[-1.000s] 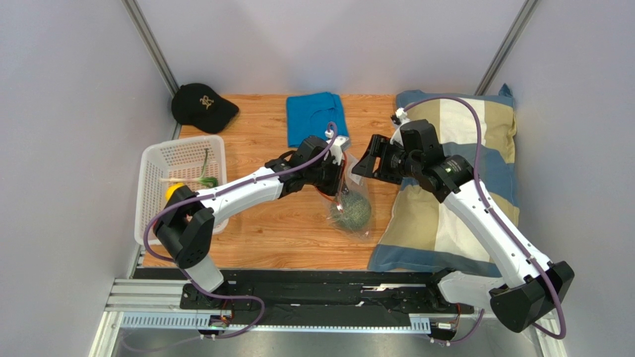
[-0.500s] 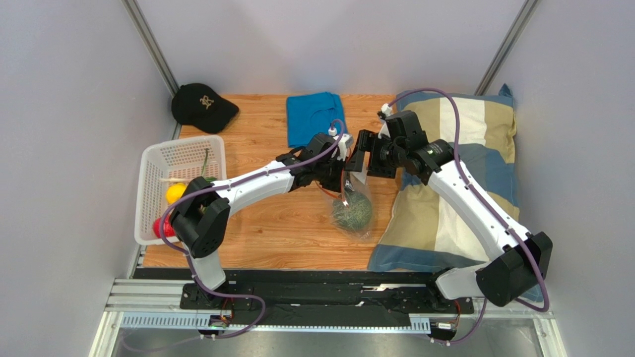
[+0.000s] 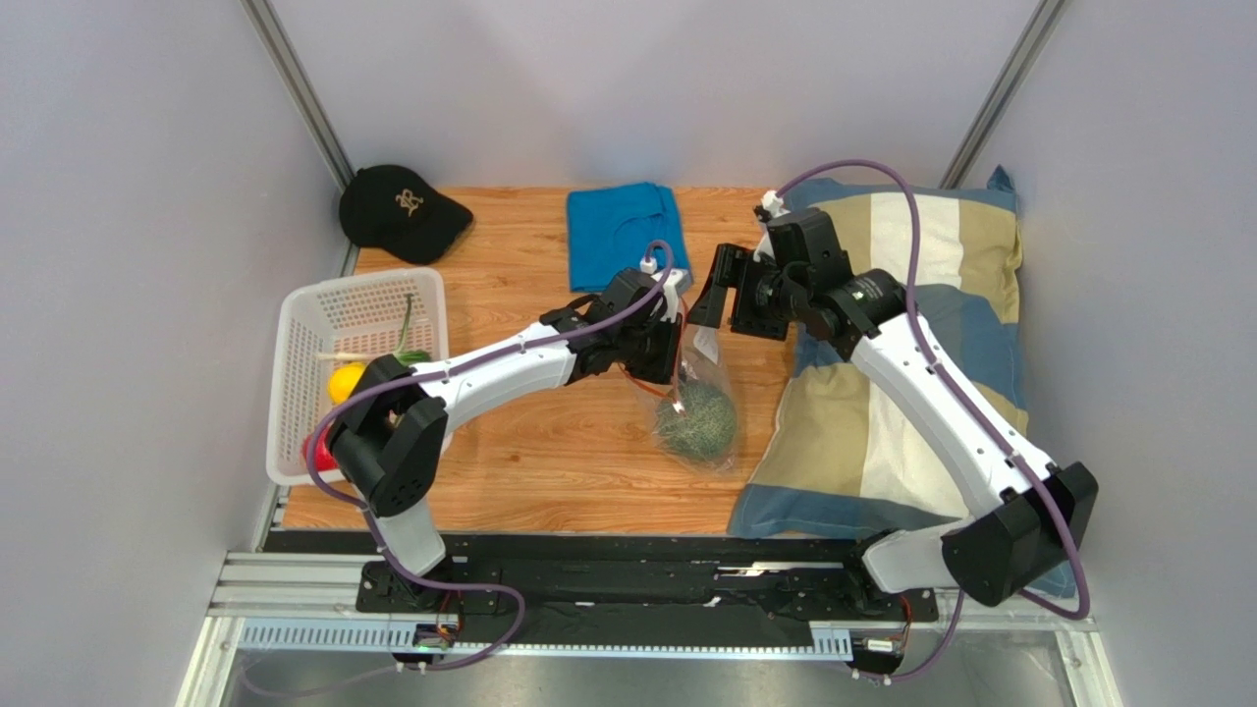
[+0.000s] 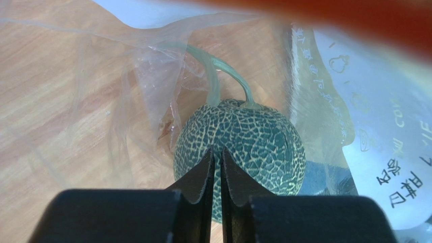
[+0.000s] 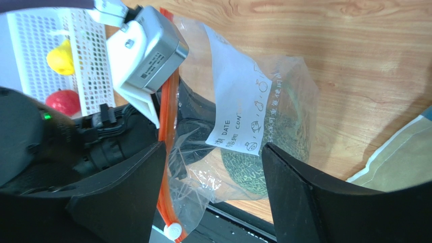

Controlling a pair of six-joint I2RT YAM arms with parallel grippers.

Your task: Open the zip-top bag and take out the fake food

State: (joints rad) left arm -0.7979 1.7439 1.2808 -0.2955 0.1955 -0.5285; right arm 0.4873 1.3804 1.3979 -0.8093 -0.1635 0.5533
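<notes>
Overhead view of a wooden table (image 3: 561, 442) with two robot arms meeting near its middle. A clear bag (image 5: 238, 91) with a white printed label stands partly raised there, its lower end on the table beside a striped pillow (image 3: 826, 442). Inside the bag, at the bottom, sits a netted green toy melon (image 4: 253, 136) with a curved pale stem. The bag's orange zip strip (image 5: 170, 96) runs past the left arm's wrist camera housing, with the white slider (image 5: 175, 232) at one end.

The left gripper (image 4: 216, 152) is at the bag's upper end, pointing down at the melon. Its fingers are closed or nearly so; whether they pinch plastic cannot be told. The right gripper (image 5: 213, 149) hovers just above the bag with its fingers spread wide, holding nothing.

A white mesh basket (image 3: 369, 302) at the table's left edge holds a yellow fruit (image 5: 61, 56) and a red fruit (image 5: 63, 101). A black cap (image 3: 399, 211) and a folded blue cloth (image 3: 627, 233) lie at the far edge.
</notes>
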